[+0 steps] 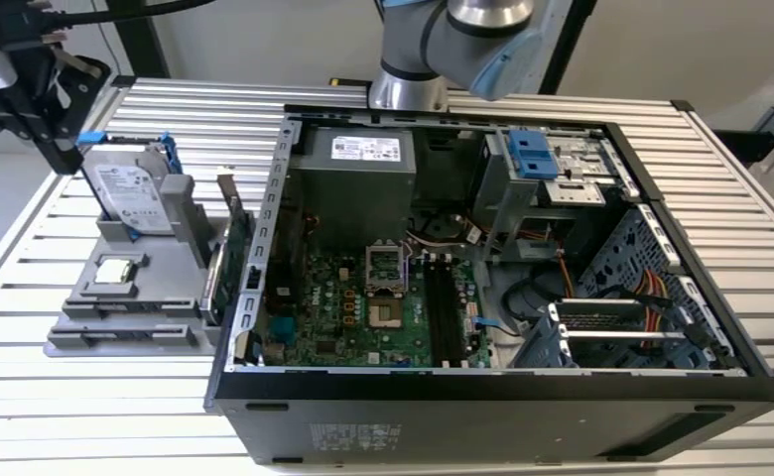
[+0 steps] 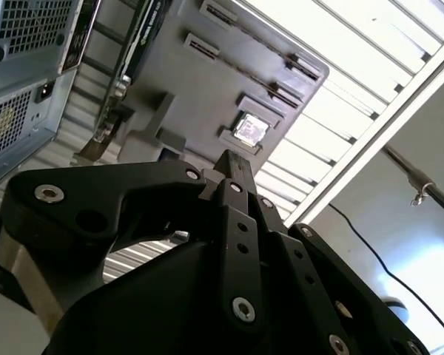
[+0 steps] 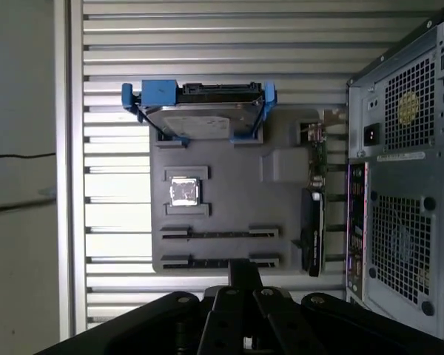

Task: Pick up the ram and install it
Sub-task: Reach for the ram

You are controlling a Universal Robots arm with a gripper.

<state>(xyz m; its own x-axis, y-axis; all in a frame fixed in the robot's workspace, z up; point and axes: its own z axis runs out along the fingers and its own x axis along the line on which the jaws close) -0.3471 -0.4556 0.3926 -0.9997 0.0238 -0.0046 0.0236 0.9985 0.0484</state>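
Gripper: black robot gripper (image 3: 244,272) — fingers pressed together
Position: above the grey slotted plastic holder (image 3: 229,200), beside the open black computer case (image 1: 493,397)
Holder: silver blue-railed hard drive (image 3: 200,111) — upright

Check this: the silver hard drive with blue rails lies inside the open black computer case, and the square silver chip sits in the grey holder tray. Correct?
No. The silver hard drive with blue rails stands in the grey holder tray, outside the open black computer case, as the exterior view shows. The square silver chip does sit in that tray.
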